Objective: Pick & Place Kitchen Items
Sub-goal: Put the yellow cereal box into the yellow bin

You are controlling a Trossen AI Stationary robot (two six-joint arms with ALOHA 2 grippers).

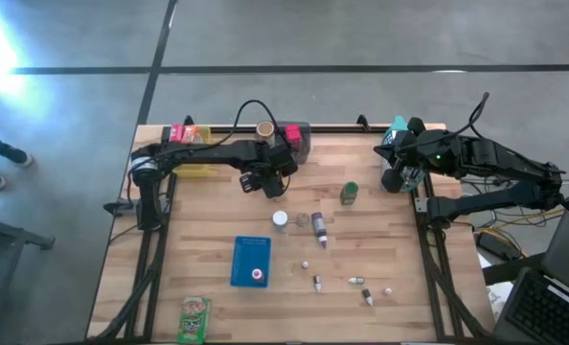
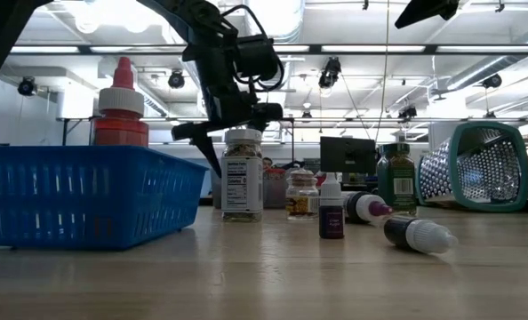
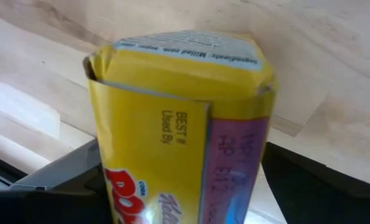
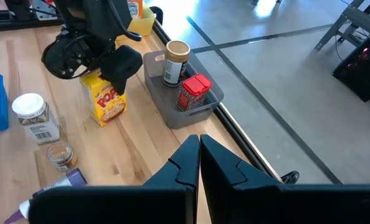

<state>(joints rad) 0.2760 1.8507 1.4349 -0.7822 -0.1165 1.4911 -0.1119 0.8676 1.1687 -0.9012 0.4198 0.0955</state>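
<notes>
The left pincer (image 4: 101,68) stands over a yellow box (image 4: 106,99) that sits upright on the wooden tabletop (image 1: 208,240), close to the far edge and just beside a grey bin (image 4: 194,112). Its fingers are spread, one on each side of the box; from the left wrist view the box (image 3: 179,137) fills the gap between them, though whether the fingers already press its sides I cannot tell. The grey bin holds a jar with a tan lid (image 4: 175,62) and a red-lidded jar (image 4: 194,92), and it lies right along the tabletop's far edge, so there is little room between box, bin and rim. Further left on that far edge is a yellow bin (image 1: 193,153). Near the middle of the tabletop stand a white-lidded jar (image 1: 280,219), a smaller jar (image 1: 303,219), a purple-labelled bottle (image 1: 318,228) lying down and a green-capped jar (image 1: 349,193), each apart from the others with bare wood between. Nearer the front edge lies a blue tray (image 1: 251,259) with a small red-capped bottle (image 1: 257,276) in it, and a few tiny bottles (image 1: 359,287) are scattered to the right of it. A green packet (image 1: 194,318) rests at the near left corner, close to the rim. The right pincer (image 4: 199,155) is pressed together and waits at the far right side of the tabletop, well apart from the box, with open wood between.
</notes>
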